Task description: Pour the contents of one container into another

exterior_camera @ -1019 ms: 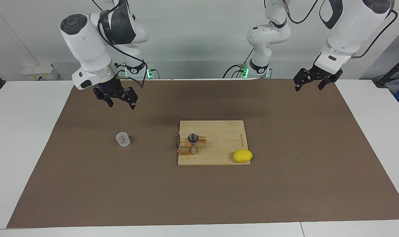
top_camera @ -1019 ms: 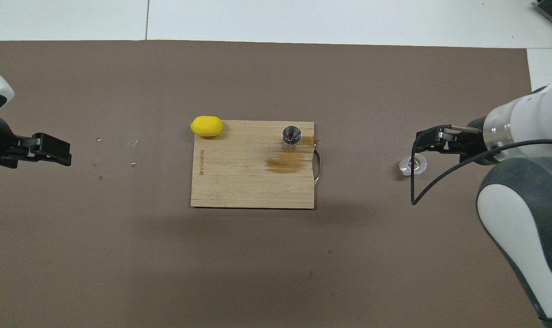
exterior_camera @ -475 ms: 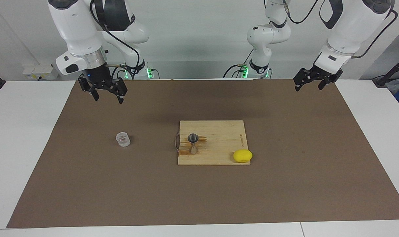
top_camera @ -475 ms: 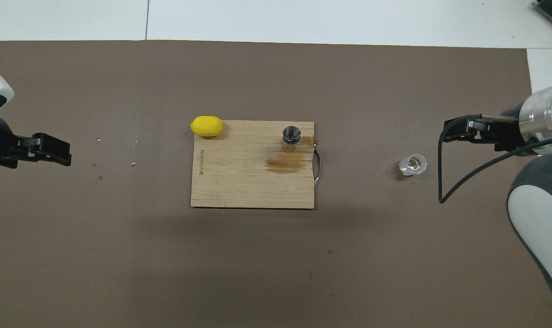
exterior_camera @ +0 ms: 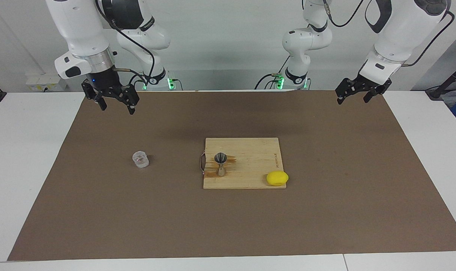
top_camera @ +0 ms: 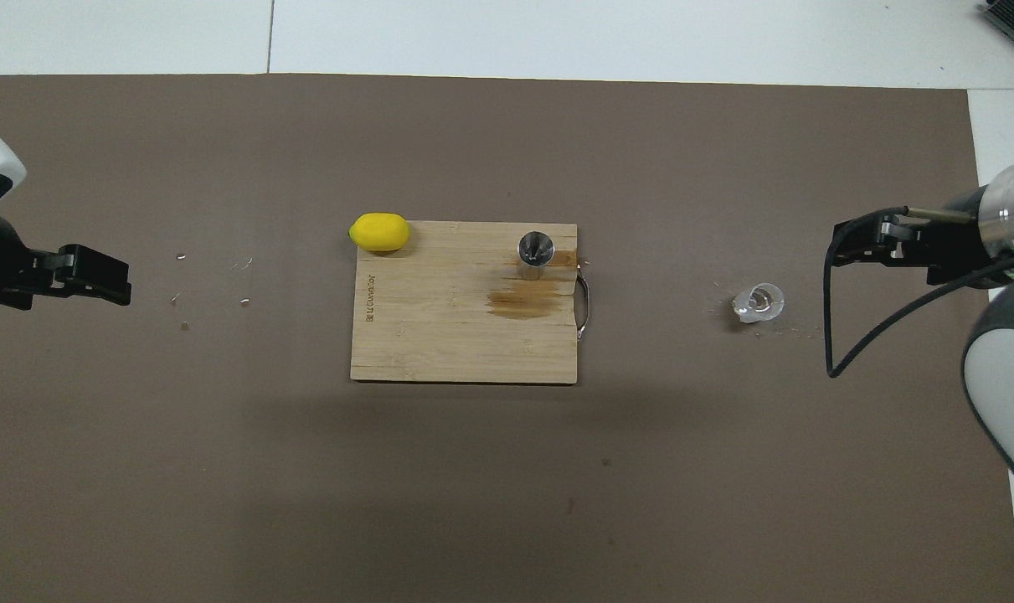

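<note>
Your clear cup (exterior_camera: 140, 159) stands upright on the brown mat (exterior_camera: 325, 210), toward the right arm's end of the table and well apart from the wooden cutting board (exterior_camera: 250, 150). The steel jigger (exterior_camera: 220, 164) stands upright on that board near its metal handle (exterior_camera: 202, 164), beside a brown stain (top_camera: 522, 301) in the wood. A lemon (exterior_camera: 277, 178) sits at the board's corner toward the left arm's end, on the edge farther from the robots (it has no part in the pour).

Your right gripper (exterior_camera: 112, 101) hangs over the right arm's end of the mat, jaws apart and holding nothing. The left gripper (exterior_camera: 357, 92) waits over the opposite end, likewise spread and empty.

Whether the cup or jigger holds anything I cannot make out; both look empty from above. The cup, placed clear of everything, seems easy to take from the side, and the board looks set to catch spills.
</note>
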